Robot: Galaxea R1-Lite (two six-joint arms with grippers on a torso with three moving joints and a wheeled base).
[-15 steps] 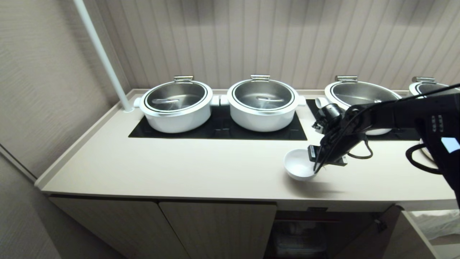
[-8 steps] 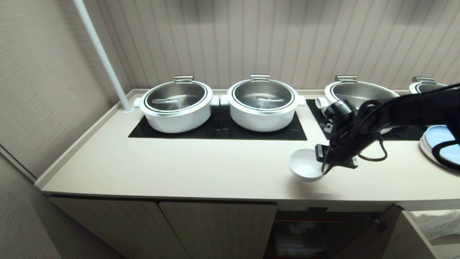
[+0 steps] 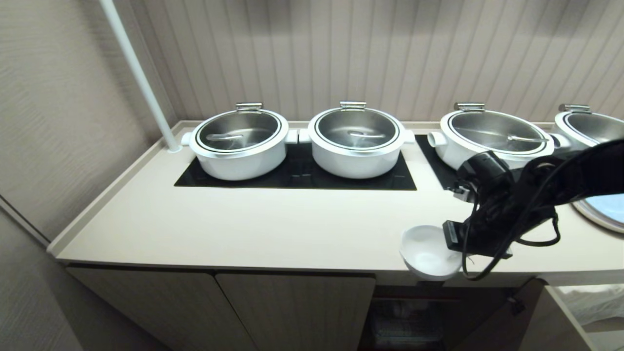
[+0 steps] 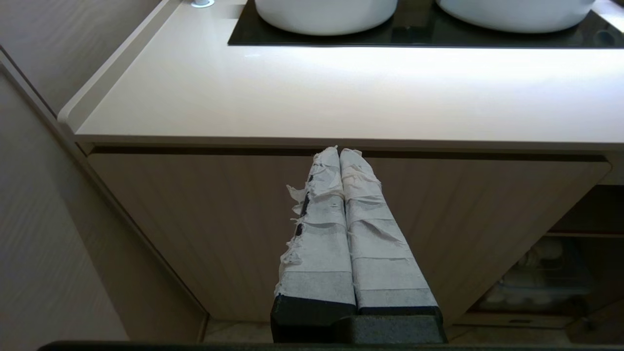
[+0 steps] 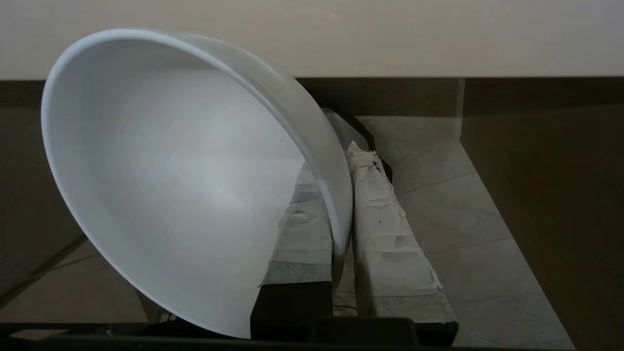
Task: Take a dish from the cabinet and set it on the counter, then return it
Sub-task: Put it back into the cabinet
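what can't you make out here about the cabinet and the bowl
- Cabinet interior: head view, dark under the counter; contents unreadable.
- Same shelf in the left wrist view: dim, cut off by the picture's edge.
- Bowl foot: hidden in the head view by the bowl itself, and in the right wrist view, which shows its inside and part of its outer wall.
- Right gripper in the head view: partly hidden behind wrist and cables.

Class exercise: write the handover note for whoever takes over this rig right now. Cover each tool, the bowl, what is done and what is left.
Right tool: shut on the dish, pinching its rim, bowl tilted at the counter front edge.
Left tool: shut, empty, parked before a closed cabinet door.
Done: dish lifted off the counter.
Left: lower it into the open cabinet below, release, withdraw.
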